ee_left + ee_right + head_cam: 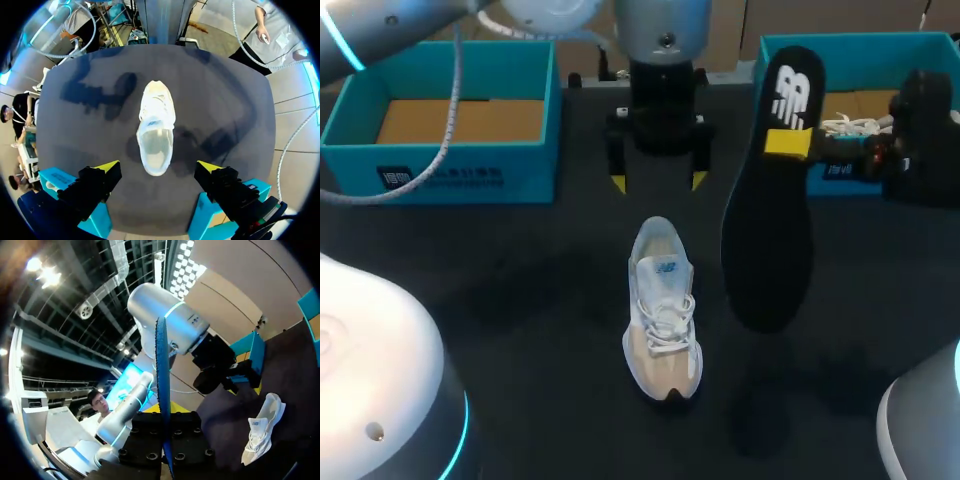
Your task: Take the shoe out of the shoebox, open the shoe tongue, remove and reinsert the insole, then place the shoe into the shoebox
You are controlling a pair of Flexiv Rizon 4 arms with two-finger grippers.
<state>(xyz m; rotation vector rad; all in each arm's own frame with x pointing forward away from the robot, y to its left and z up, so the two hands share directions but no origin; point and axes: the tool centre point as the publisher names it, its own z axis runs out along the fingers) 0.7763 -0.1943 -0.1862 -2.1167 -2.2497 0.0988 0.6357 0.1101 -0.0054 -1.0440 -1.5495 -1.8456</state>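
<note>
For reinsertion into the sneaker (663,310), the insole (770,250) is clamped aloft by the right gripper (790,143); the left gripper (658,182) is spread empty.

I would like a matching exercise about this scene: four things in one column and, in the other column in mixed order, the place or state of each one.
Things:
1. shoe
2. insole
3. left gripper
4. left shoebox

Places or states:
A. open, hovering near the shoe's heel
B. at the far left of the table, no shoe inside
C. held up off the table by the right gripper
D. standing on its sole on the table

Pairs: 1-D, 2-C, 3-A, 4-B.
</note>
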